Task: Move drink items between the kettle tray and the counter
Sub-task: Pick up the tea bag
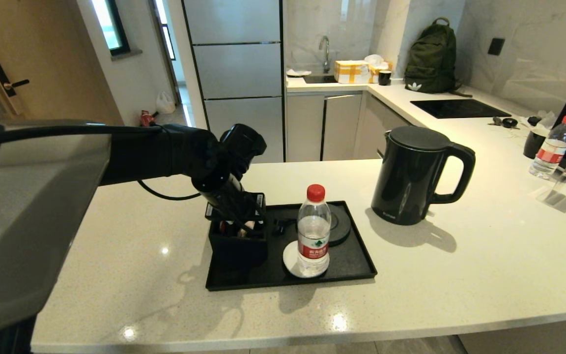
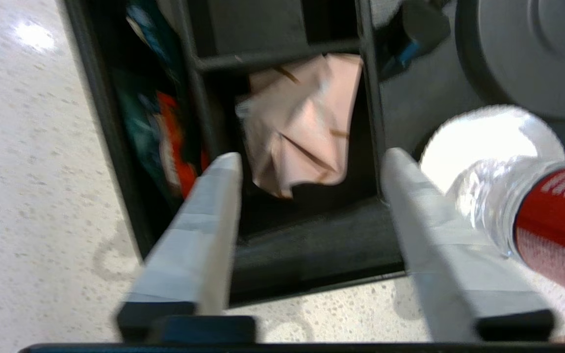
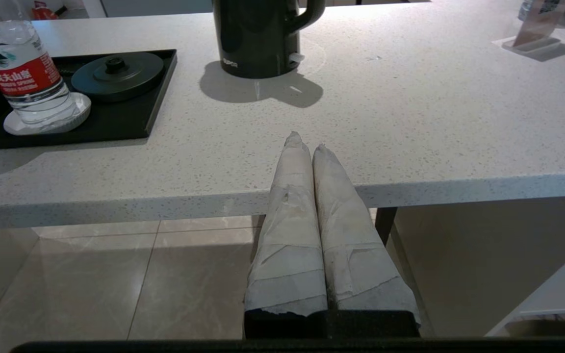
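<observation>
The black kettle stands on the off-white counter, right of the black tray. The tray's round base is bare. My left gripper hangs open over the compartmented box at the tray's left end, its taped fingers straddling the compartment with the crumpled pale pink sachets. They touch nothing. The kettle and tray also show in the right wrist view. My right gripper is parked shut, low at the counter's near edge.
A clear water bottle with a red cap stands on a white coaster on the tray, close to the box. Dark green and orange packets fill the neighbouring compartment. A second bottle and small items sit at the counter's far right.
</observation>
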Robot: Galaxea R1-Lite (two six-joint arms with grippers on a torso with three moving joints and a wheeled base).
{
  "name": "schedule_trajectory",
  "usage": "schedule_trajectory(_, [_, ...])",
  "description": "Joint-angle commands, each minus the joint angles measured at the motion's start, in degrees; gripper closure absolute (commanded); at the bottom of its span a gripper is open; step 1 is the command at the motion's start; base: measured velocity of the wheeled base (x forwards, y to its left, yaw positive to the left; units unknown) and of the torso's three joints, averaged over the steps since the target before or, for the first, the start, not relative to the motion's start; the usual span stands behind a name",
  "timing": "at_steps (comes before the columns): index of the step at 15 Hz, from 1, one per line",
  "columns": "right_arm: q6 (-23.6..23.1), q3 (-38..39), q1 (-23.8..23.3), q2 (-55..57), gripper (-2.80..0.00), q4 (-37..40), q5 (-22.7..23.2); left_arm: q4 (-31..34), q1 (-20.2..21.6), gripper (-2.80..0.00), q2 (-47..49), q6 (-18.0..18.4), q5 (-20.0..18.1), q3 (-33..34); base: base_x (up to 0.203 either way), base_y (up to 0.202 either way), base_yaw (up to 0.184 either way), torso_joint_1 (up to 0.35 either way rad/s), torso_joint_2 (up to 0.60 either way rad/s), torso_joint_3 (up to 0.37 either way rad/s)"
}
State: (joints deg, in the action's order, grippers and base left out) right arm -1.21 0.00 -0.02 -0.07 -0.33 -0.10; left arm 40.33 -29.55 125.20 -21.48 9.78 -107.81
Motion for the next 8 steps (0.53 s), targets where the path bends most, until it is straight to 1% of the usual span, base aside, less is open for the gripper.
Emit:
schedule_trajectory(1, [0.0, 0.1, -0.1, 0.1, 0.0, 0.0, 0.0, 0.2, -0.9, -2.8, 0.0, -0.1, 0.2, 1.2, 0.0, 0.0, 0.0, 0.0, 0.0, 0.0])
schedule_trajectory(4, [0.0, 0.1, -0.1, 0.1, 0.0, 0.0, 0.0, 0.2, -1.2, -2.8, 0.0, -0.1, 0.2, 1.5, 0.0, 0.0, 0.0, 0.0, 0.0, 0.0])
schedule_trajectory(6, [0.0, 0.1, 0.0, 0.1, 0.0, 0.0, 0.0, -0.1, -3.0, -2.8, 1.0, -0.1, 2.4, 1.9, 0.0, 0.0, 0.0, 0.0, 0.0, 0.0])
schedule_trajectory(8, [0.0, 0.1, -0.1, 0.1, 0.0, 0.0, 0.0, -0.1, -3.0, -2.8, 1.1, -0.1, 2.4, 1.8, 0.0, 0.0, 0.0, 0.0, 0.0, 0.0])
